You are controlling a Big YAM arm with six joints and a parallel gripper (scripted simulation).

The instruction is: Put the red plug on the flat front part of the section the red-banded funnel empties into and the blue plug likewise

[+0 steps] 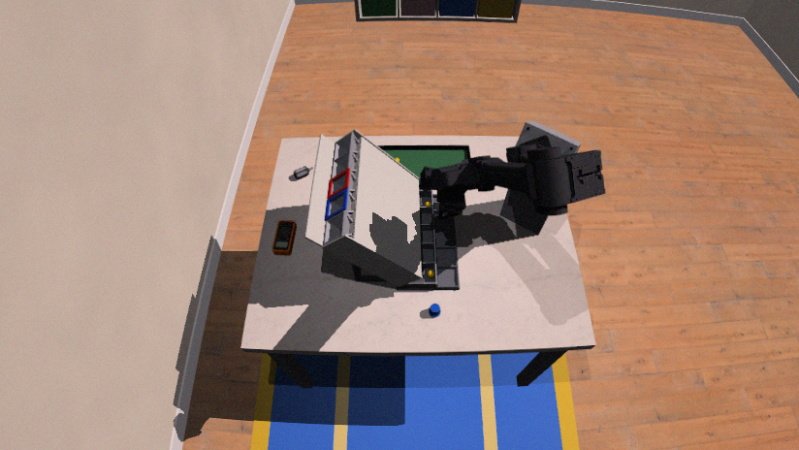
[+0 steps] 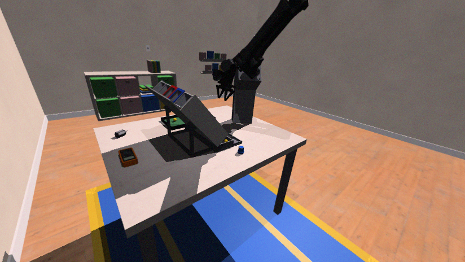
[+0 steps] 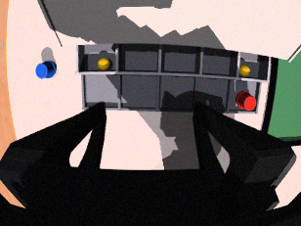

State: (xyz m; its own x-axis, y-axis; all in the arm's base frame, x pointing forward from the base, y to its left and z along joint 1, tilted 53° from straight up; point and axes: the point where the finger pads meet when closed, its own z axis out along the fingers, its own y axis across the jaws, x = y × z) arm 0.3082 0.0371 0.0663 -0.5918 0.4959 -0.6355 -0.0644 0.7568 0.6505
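My gripper is open and empty, high over the front edge of the row of sections. The red plug stands on the flat front part of the rightmost section in the wrist view; the arm hides it in the top view. The blue plug stands on the table beside the row's other end. One yellow marble lies behind the red plug, another in the opposite end section. The red-banded funnel and blue-banded funnel are neighbours.
The sloping cover rises behind the sections and hides the pipes. A green-bottomed tray with a yellow marble lies beside it. An orange meter and a small grey motor lie behind.
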